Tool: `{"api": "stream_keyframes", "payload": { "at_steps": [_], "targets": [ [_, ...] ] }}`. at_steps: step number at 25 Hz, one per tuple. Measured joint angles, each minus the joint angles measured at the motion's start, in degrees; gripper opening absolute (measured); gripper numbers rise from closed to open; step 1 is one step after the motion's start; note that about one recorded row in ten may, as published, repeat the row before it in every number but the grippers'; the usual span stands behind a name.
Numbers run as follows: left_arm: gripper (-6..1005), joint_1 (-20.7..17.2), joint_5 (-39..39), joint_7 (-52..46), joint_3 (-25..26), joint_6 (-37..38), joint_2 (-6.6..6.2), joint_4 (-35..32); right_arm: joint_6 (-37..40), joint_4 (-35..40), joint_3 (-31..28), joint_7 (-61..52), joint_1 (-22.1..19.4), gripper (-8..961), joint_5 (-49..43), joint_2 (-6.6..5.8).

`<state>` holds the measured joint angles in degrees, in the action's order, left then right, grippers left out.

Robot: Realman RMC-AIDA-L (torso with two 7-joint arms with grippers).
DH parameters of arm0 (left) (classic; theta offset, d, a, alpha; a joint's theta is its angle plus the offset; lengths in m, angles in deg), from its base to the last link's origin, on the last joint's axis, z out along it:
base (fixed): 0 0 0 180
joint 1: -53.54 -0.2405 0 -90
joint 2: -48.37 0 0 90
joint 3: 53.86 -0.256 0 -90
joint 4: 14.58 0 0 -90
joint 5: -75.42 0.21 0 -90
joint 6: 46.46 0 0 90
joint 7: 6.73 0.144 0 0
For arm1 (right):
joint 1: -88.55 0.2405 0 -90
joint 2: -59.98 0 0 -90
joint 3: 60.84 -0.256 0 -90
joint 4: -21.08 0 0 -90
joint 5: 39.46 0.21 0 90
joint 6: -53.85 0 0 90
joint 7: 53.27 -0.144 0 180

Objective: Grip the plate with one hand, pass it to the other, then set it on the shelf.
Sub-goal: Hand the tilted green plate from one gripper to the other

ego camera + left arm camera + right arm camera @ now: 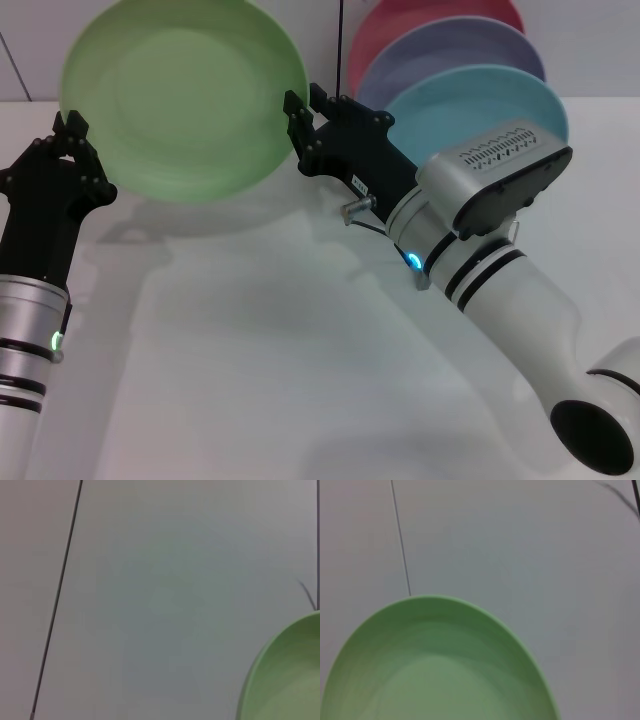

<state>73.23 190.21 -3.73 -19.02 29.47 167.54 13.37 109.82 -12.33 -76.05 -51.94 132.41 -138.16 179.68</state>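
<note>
Between two grippers point(68, 135) point(298, 125): one green plate point(185, 95).

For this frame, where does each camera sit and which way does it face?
Head view: on the head, looking forward and down at the table; both arms show, left hand and right hand at opposite rims of the green plate.
Left wrist view: faces the wall; plate edge only, no body.
Right wrist view: same wall, plate, no body.
Shared: the plate, in all three.

The plate point(185, 95) hangs between left gripper point(68, 135) and right gripper point(300, 125), stacked plates point(470, 100) right.
</note>
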Motion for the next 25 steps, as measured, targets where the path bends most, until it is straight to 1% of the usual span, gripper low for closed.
{"api": "stream_keyframes", "payload": {
  "at_steps": [2, 12, 25],
  "targets": [
    [25, 0.0, 0.0, 0.0, 0.0, 0.0, 0.0, 0.0, -0.1, 0.0, 0.0, -0.1, 0.1, 273, 0.0, 0.0],
    [24, 0.1, 0.0, 0.0, 0.0, -0.3, 0.0, 0.0, -0.9, 0.0, -0.1, -0.3, 0.5, 194, 0.0, 0.0],
    [24, 0.1, -0.4, 0.0, 0.0, -0.7, 0.0, -0.5, -2.3, -0.3, -1.4, -0.3, 0.3, 181, 0.0, 0.08]
  ]
}}
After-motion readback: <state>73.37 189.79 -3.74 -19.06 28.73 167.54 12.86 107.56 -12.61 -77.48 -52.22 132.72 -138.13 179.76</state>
